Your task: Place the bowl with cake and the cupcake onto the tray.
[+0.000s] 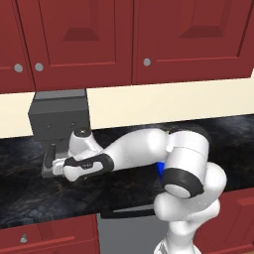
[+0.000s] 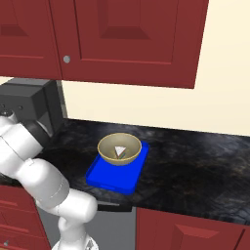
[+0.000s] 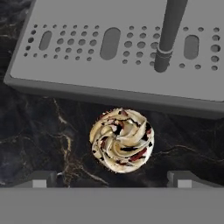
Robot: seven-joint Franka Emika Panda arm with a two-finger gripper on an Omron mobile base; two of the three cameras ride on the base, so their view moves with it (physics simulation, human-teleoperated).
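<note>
Spanning the scene, dark marbled counter [image 2: 195, 161] running under red wall cabinets [image 2: 122, 39], with red lower cabinet fronts [image 2: 185, 229] below its edge. Standing at the left end against the cream wall, grey boxy coffee machine [image 1: 59, 116], its perforated drip plate [image 3: 87, 57] showing in the hand view with a dark spout [image 3: 168, 35] hanging over the holes.

Reaching leftward across the counter in the left base view, white arm [image 1: 144, 146], wrist bent toward the base of the coffee machine, hiding all but a sliver of blue behind its elbow.

Lying flat on the counter to the right of the coffee machine and well apart from it, bright-blue tray [image 2: 110, 183]. Sitting on the far end of the tray, tan bowl with cake [image 2: 119, 149], rim overhanging the tray's back edge slightly, white triangular slice resting inside.

Hovering over the counter just in front of the drip plate, gripper [image 3: 112, 179], jaws spread as wide as possible, gripping nothing, fingertips [image 3: 41, 179] showing at either side of the hand view's lower edge.

Resting on the counter between those open tips and just beside the coffee machine's front edge, cupcake [image 3: 122, 140], pale swirled top flecked with dark brown and red, not touching either finger, far from the tray.
</note>
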